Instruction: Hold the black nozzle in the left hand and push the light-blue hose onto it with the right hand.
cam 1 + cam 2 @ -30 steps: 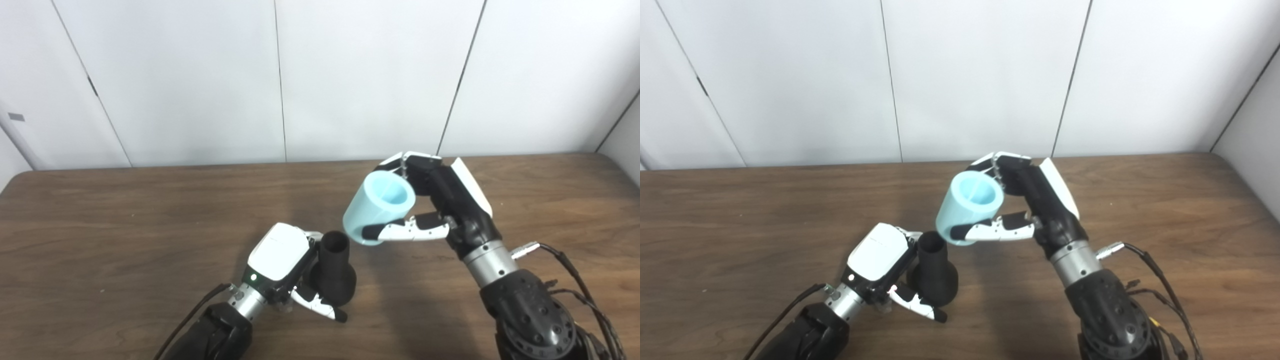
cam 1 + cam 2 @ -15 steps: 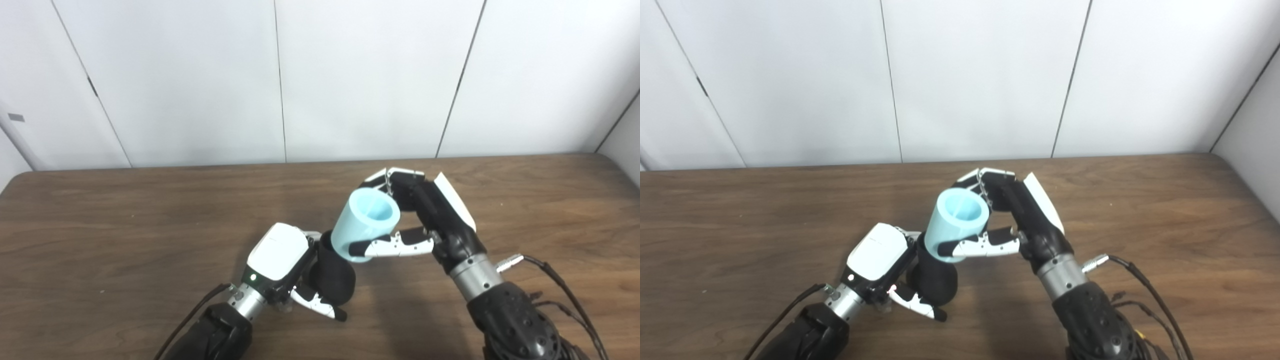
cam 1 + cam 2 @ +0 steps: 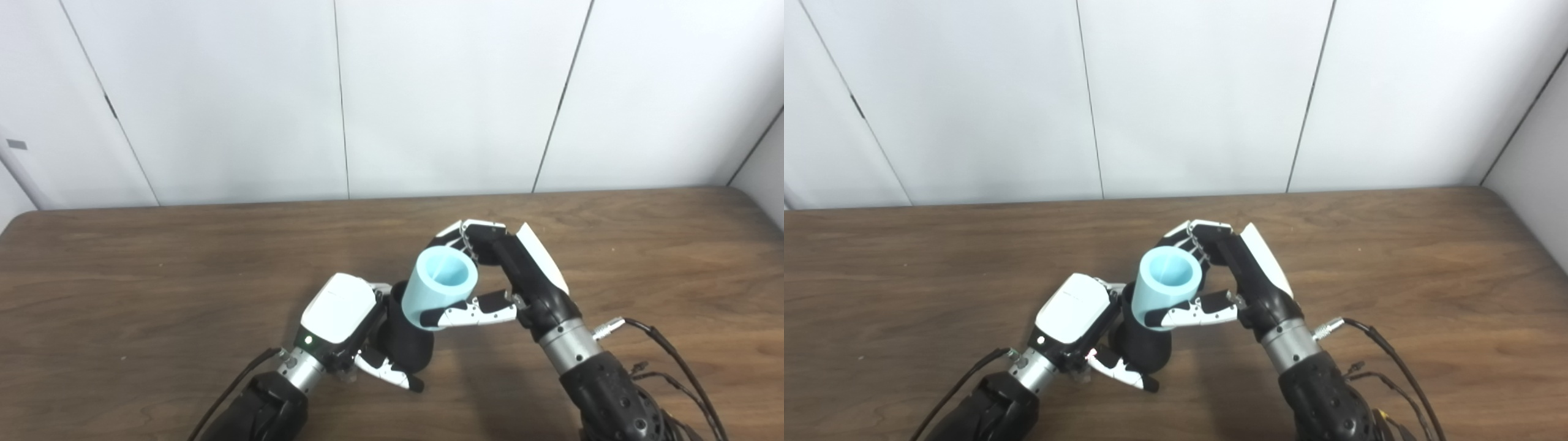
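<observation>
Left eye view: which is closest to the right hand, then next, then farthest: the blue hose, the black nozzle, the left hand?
1. Blue hose: held in the right hand.
2. Black nozzle: just below the hose.
3. Left hand: gripping the nozzle's far side.

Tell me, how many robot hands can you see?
2. The left hand grips the black nozzle; the right hand holds the light-blue hose over it. None seem hidden.
</observation>
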